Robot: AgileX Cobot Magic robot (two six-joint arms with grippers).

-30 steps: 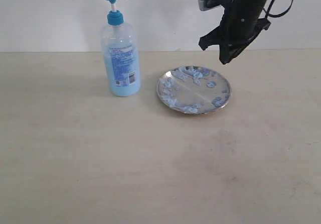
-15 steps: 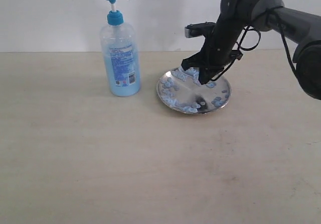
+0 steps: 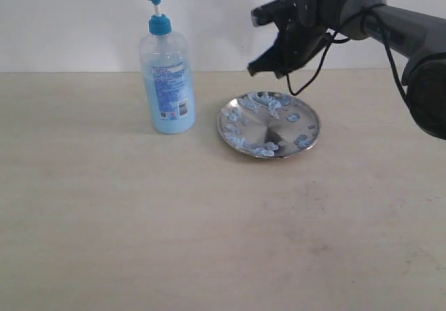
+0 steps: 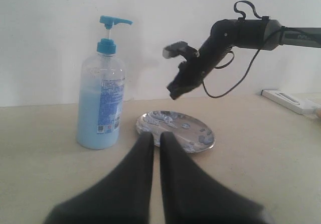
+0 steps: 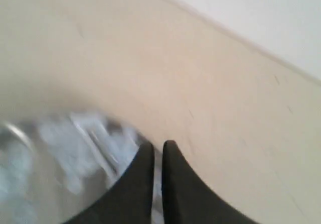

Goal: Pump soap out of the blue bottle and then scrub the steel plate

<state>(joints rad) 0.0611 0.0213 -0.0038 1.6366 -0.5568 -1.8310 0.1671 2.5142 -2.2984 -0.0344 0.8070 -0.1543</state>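
Printed blue flowers ring steel plate [image 3: 315,124], right of middle in exterior view. Blue bottle [image 3: 166,81] stands left of it. Right gripper [image 3: 265,65] hangs above plate, upper middle of frame, jaws pinched together, empty. Left gripper [image 4: 156,141] jaws pinched too. You go down slow, rub in circles, press soft.

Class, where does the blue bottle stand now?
In the exterior view, the blue bottle stands upright on the table, left of the steel plate and apart from it.
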